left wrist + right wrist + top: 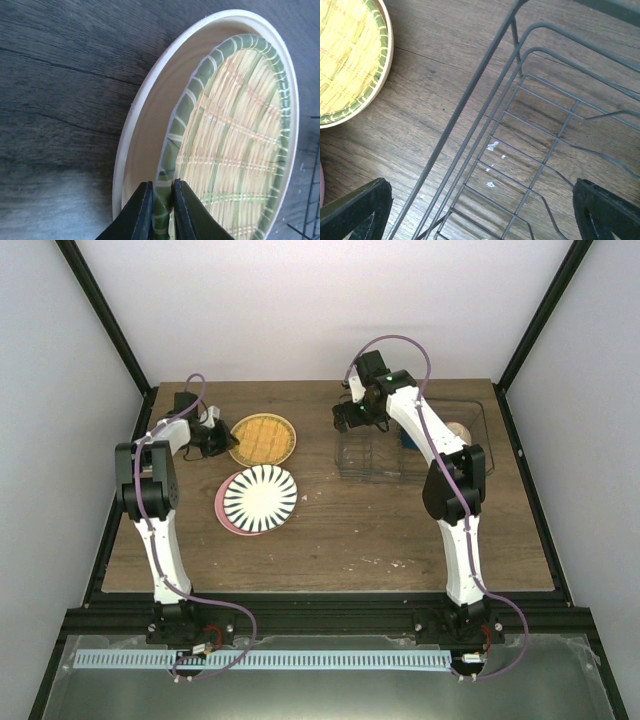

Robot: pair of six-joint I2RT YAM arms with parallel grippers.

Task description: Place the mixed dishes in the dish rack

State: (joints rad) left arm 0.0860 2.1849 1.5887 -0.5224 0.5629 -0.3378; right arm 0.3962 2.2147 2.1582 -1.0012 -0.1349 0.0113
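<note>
Nearest the arms, the striped plate (260,497) lay on the pink plate (221,512). Just beyond, the left gripper (162,187) pinched the rim of the woven tray (235,140), which lay in a pale plate. The tray looked stiff and light, so a rim hold might swivel. Farther right, the right gripper (480,210) hung wide open over the dish rack (485,95).
</note>
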